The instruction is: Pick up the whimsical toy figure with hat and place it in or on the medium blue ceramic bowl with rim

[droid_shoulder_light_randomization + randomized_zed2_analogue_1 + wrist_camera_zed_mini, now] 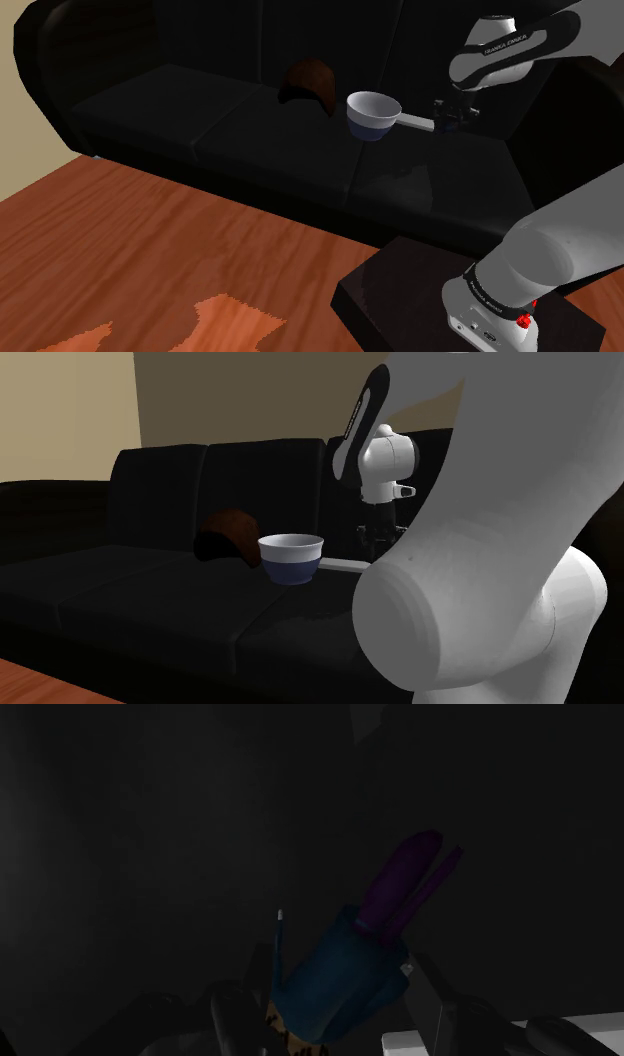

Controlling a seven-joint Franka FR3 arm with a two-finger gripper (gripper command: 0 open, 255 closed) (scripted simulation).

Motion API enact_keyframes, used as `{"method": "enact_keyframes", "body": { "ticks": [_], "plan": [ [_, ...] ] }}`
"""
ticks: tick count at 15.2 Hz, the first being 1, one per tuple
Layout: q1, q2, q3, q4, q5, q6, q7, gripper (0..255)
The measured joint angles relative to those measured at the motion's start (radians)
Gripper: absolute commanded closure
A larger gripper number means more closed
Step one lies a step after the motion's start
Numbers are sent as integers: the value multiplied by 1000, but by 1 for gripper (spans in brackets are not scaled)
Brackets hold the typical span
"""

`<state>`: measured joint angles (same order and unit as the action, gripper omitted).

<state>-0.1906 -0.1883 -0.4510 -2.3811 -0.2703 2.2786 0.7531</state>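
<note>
Black sofa (200, 125) seat: tool (455, 112) clasps the blue-purple toy figure (345, 984). Pickup judged complete; placement in the adjacent white-and-blue bowl (372, 110) remains.

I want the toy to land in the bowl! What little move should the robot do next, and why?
Probably a short lift straight up, if the blue toy figure is firmly held. It sits right at the gripper, low by the black sofa, and the blue-and-white bowl stands close beside, toward the shoulder view's left, so the toy must clear its rim.
</note>
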Motion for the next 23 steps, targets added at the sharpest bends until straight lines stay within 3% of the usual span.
{"method": "enact_keyframes", "body": {
  "ticks": [23],
  "plan": [
    [8, -112, 42, 211, 5, -320, -17, 255]
  ]
}}
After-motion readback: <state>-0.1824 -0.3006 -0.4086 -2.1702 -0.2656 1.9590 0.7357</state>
